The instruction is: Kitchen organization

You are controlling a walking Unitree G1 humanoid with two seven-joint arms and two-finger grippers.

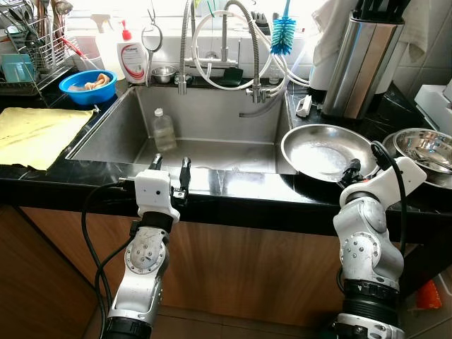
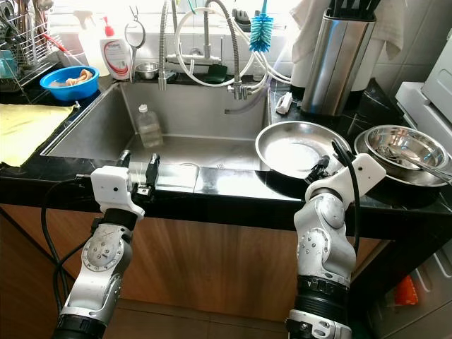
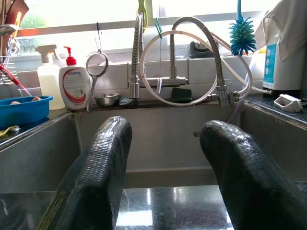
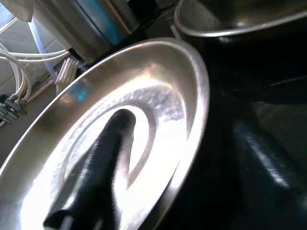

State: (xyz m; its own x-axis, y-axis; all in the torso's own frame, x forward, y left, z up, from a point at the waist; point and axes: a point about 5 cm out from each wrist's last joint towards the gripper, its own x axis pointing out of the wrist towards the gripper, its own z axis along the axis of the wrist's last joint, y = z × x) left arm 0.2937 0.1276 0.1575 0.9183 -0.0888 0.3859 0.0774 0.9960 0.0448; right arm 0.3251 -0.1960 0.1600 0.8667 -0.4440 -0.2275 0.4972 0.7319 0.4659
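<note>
Right claw straddles the steel plate rim, unclenched; squeeze firmly, it's slippery. Left claw hovers released over the tabletop.

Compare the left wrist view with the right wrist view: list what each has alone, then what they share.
Left wrist view alone: the soap bottle, the blue bowl, the small steel cup, the faucet hoses, and the open left gripper above the counter's front edge.

Right wrist view alone: the steel plate, with the right gripper straddling its rim, one finger over the plate and one outside, and a steel bowl behind.

Shared: white hoses by the sink and the black countertop.
</note>
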